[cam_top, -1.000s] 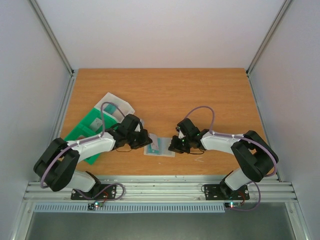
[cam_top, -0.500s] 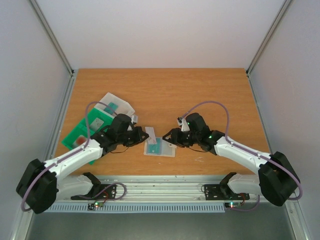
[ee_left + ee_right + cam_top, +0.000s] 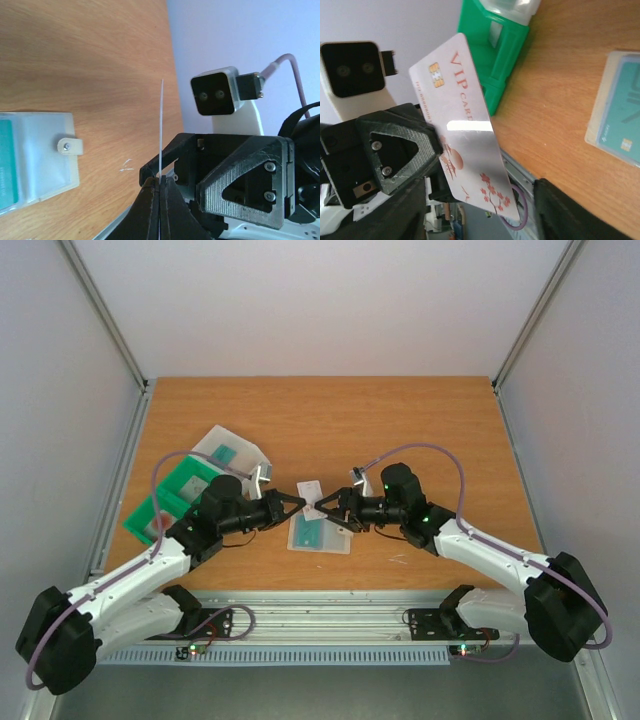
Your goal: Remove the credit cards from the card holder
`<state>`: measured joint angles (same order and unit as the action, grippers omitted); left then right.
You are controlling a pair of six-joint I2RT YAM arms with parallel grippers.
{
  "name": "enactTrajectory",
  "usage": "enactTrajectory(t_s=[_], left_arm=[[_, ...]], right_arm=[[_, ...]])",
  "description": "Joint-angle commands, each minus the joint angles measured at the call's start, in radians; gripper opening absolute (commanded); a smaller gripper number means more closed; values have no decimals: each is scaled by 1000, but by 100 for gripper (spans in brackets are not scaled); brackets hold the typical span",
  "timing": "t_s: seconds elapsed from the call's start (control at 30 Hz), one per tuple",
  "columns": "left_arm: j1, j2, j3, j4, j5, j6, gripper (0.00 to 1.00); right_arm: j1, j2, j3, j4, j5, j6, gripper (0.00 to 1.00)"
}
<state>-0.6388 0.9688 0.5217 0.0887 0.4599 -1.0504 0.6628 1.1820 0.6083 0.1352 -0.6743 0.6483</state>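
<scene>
My left gripper is shut on a pale grey card with red blossoms and holds it upright above the table. The card shows edge-on in the left wrist view, pinched at the jaw tips, and face-on in the right wrist view. My right gripper faces the left one, open, with the card's free end between its spread jaws. The card holder lies flat on the table just below, with a teal card still inside and its tab pointing right.
A green compartmented tray stands at the left behind my left arm; it also shows in the right wrist view. A clear plastic box lies behind it. The metal rail runs along the table's near edge.
Both grippers have risen from the card holder and turned to face each other. The left one lifted the grey card, and the right one has closed in around its free end.
</scene>
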Motion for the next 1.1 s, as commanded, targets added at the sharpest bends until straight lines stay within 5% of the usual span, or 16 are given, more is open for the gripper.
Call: enactTrajectory(t_s=[0.0,0.27,0.43,0.63,0.87,1.07], left_arm=[[4,-16,-25,189,47,-52,0],[4,-43,-63,249,68,-55,7],[7,-115,-94,203,152,-6,33],[10,-270,-21,-120,189,137,54],[11,-353,109,-386,259,278,58],[12,-342,150,-399,361,293,56]], right_arm=[[3,-33,-15,52,-25,29,48],[-5,-71,-18,43,-73,-54,1],[-9,-141,5,-59,-147,-197,1],[-9,-185,65,-282,-275,-382,1],[-10,-245,170,-517,-390,-629,1],[-8,-254,150,-416,-501,-557,1]])
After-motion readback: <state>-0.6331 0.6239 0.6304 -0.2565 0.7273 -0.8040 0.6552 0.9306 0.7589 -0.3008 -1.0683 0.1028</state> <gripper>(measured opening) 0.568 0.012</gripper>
